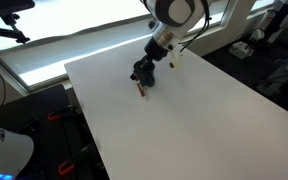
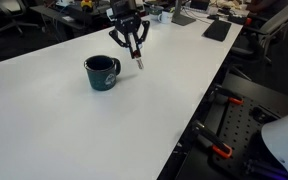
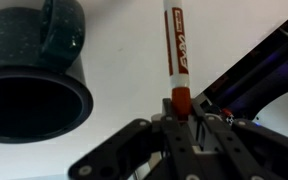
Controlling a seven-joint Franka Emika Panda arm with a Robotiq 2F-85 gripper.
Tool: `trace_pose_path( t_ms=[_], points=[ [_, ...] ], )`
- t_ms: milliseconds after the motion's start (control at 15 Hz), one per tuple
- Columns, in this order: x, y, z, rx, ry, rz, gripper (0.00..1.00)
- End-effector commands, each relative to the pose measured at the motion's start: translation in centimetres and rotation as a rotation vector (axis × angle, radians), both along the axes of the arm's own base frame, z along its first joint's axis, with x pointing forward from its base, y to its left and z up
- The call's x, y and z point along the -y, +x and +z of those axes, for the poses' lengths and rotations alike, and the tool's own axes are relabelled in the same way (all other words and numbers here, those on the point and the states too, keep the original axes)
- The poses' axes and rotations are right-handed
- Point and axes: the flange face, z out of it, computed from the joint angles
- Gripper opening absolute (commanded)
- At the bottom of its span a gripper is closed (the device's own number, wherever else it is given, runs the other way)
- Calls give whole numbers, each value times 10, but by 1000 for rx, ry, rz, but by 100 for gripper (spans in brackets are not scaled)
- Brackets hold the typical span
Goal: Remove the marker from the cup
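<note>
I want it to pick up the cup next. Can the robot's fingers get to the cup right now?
Probably not yet. The cup stands close by with nothing between, but the fingers are shut on the marker, so they look too full to grab it.

The table (image 1: pixel 184 120) is lit brightly and evenly, and a pale band behind it is blown out in an exterior view. Only a faint, soft shadow is cast beneath the cup (image 2: pixel 102 73). In the wrist view, speckled glare is seen on the cup's glaze, the marker (image 3: pixel 177 50) is rendered fairly sharp, and the pincer (image 3: pixel 179 108) is blurred.
</note>
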Motion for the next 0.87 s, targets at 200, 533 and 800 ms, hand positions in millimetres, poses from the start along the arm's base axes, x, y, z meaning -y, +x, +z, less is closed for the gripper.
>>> trace_pose_path(
  t_ms=[200,533,800],
  points=[
    [-2,-19,-28,-12,18,-12,4],
    [-1,-18,-36,-44,-1,-4,30],
    [-1,-18,-37,-46,-1,-5,41]
  ],
)
